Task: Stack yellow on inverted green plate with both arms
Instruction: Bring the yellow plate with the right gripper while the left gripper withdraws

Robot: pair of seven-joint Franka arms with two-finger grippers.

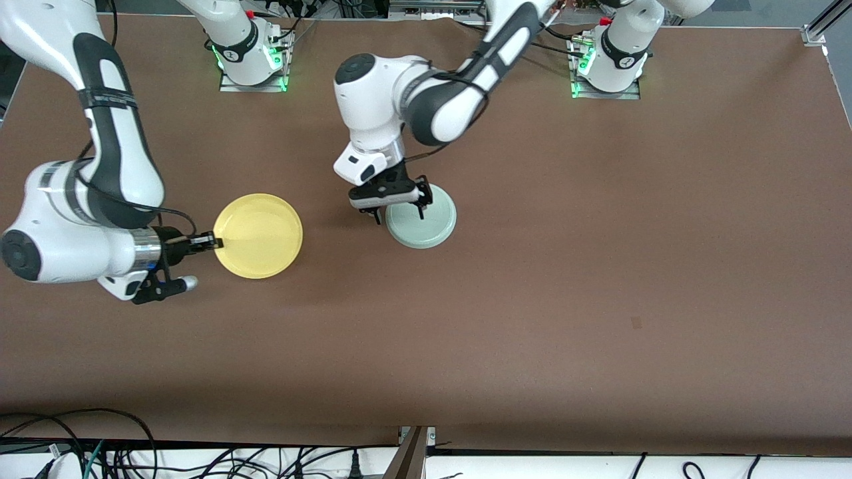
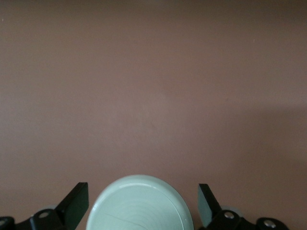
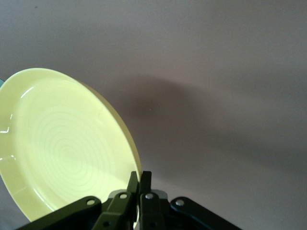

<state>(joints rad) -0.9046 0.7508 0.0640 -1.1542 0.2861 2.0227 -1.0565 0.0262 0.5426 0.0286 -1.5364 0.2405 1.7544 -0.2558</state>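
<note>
Mint-green plate (image 1: 426, 223) upside down, ringed underside up; glossy yellow plate (image 1: 261, 235).

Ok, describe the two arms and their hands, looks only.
Both arms are glossy white with dark grey bands and thin black cables. Left hand and right hand are black, two-fingered. The bases carry green lights, round black marks and red buttons.

Yellow plate (image 1: 259, 235) – mint-green plate (image 1: 426, 223) – brown table (image 1: 599, 266).
</note>
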